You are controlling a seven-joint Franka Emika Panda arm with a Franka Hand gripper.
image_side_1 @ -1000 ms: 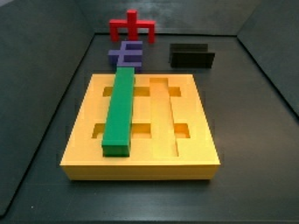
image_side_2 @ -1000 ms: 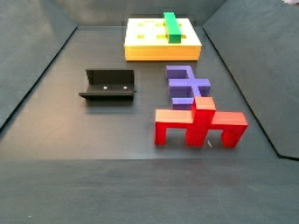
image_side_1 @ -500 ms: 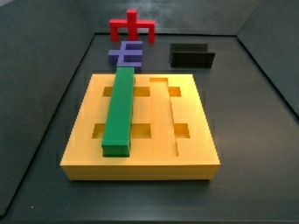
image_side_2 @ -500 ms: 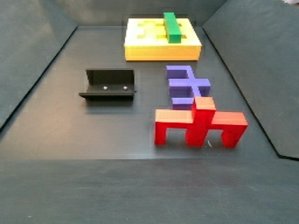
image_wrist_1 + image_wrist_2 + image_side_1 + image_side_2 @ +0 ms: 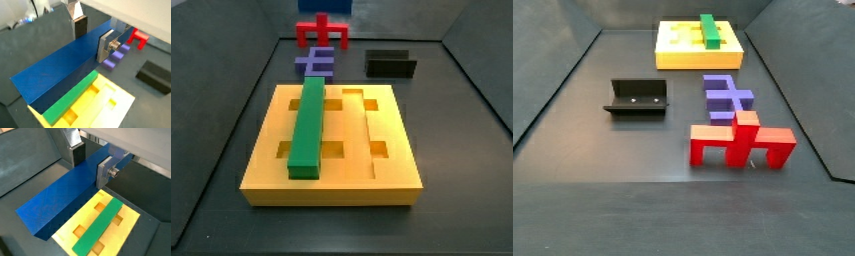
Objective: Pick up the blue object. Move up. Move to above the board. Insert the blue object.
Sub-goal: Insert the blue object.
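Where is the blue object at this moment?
In both wrist views the blue object is clamped between the claw's fingers, above the board beside the green bar. Only one side view shows it, at the top edge beyond the red piece.

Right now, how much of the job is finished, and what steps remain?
Done: both wrist views show the gripper shut on the blue object, lifted off the floor. In hand: carrying it above the board, beside the green bar. Left: inserting it; in both side views the board's other grooves are unfilled.

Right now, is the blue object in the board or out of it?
Out: in both wrist views the gripper holds the blue object above the board.
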